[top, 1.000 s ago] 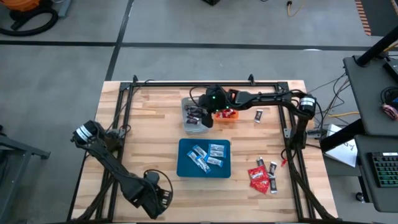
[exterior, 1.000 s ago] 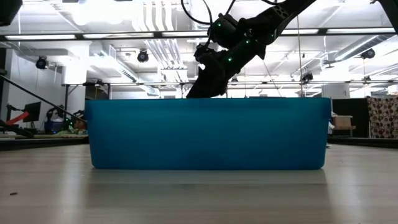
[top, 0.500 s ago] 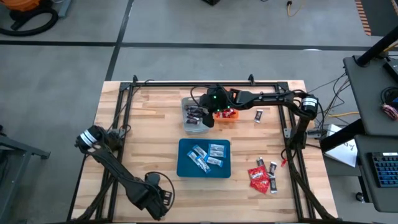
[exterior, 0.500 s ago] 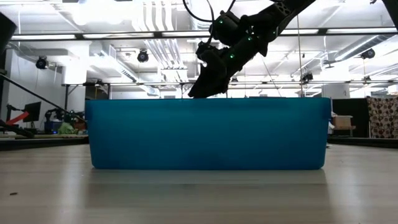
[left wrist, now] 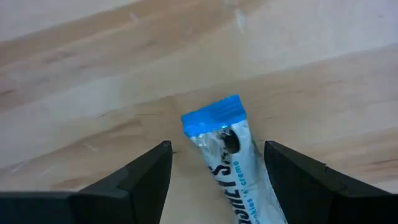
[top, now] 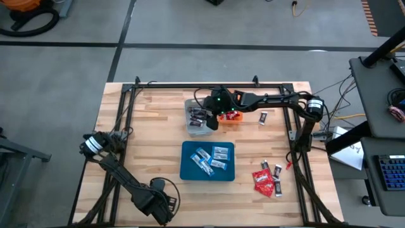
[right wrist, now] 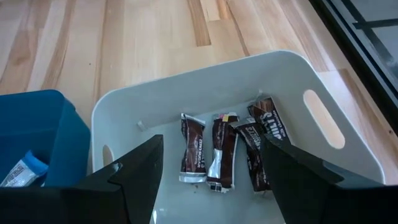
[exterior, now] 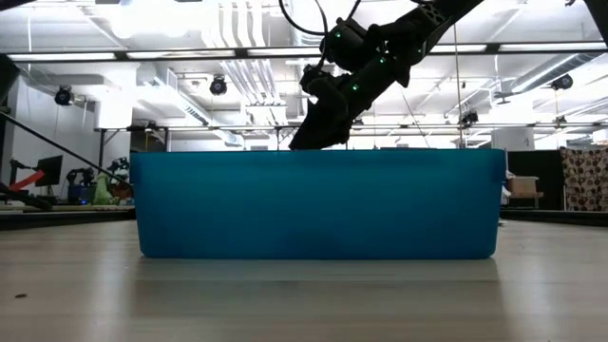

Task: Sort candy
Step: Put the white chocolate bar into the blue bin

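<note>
Start at the left: your left gripper (top: 161,202) sits low at the near-left corner of the table (top: 152,145), fingers part open and holding nothing yet. In its wrist view a blue-and-white bar (left wrist: 230,162) lies flat on the wood between the open fingers, not touching either one. It looks light, crinkly and slippery; I would take it across the middle of its width, not by the crimped blue end, which will likely fold and slide out.

In the centre, the blue tray (top: 186,168) already holds several blue-and-white bars. Behind it, the grey tray (right wrist: 323,124) holds four dark mini bars (right wrist: 217,149), lying side by side. Your right gripper (top: 207,117) hovers above that grey tray, fingers part open and empty. Just beside it, the orange tray (top: 229,118) holds red pieces.

To the right, red packets (top: 262,180) and a few dark bars (top: 277,172) lie loose near the table's near-right edge, with one more (top: 263,116) by the orange tray.
</note>
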Controlling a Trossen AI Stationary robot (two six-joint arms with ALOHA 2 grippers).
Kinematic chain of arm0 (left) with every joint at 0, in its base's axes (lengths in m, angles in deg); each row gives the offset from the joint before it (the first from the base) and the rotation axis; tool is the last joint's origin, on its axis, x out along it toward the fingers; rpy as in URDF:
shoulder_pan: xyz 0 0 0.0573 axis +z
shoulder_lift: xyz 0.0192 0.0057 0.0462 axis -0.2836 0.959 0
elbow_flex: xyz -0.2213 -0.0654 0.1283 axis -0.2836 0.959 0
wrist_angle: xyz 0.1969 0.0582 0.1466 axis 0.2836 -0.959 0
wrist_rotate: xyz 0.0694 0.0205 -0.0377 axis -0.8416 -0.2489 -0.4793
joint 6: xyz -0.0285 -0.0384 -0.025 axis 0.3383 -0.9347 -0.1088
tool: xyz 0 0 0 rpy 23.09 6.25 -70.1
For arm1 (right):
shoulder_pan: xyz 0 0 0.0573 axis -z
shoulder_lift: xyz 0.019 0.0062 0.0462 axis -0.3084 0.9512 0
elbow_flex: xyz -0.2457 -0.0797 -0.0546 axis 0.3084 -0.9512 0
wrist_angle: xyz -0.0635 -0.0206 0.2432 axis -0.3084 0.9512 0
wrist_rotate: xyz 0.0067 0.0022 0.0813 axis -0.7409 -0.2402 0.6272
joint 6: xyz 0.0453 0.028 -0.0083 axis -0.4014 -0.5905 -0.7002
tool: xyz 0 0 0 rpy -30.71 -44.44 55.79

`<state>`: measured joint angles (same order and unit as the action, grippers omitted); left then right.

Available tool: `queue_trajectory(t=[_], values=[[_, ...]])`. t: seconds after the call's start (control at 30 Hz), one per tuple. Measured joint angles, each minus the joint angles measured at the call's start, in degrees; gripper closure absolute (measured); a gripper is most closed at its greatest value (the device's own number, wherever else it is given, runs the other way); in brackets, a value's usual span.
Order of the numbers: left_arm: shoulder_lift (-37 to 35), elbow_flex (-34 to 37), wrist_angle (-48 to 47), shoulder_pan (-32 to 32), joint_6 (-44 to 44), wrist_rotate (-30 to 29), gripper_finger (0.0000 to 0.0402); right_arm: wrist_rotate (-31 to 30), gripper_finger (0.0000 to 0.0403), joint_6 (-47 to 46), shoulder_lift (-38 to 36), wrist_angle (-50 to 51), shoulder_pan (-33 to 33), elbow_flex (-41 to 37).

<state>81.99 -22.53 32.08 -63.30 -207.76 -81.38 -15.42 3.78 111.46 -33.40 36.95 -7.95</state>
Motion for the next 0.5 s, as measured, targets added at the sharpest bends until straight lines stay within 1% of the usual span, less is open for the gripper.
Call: queue_trajectory(t=[0.13, 0.23, 0.37, 0.5], values=[[1.0, 0.0, 1.0, 0.0, 1.4, -0.3, 0.0170, 0.0, 0.0147, -0.3, 0.0, 0.0, 0.0, -0.1], [1.5, -0.1, 1.6, 0.0, 2.8, -0.5, 0.0189, 0.0, 0.0147, -0.4, 0.0, 0.0, 0.0, -0.2], [1.6, -0.2, 2.3, 0.0, 4.6, -0.7, 0.0242, 0.1, 0.0147, -0.4, 0.0, 0.0, 0.0, -0.2], [1.6, -0.2, 2.9, 0.0, 6.1, -1.0, 0.0322, 0.1, 0.0147, -0.4, 0.0, 0.0, 0.0, -0.2]])
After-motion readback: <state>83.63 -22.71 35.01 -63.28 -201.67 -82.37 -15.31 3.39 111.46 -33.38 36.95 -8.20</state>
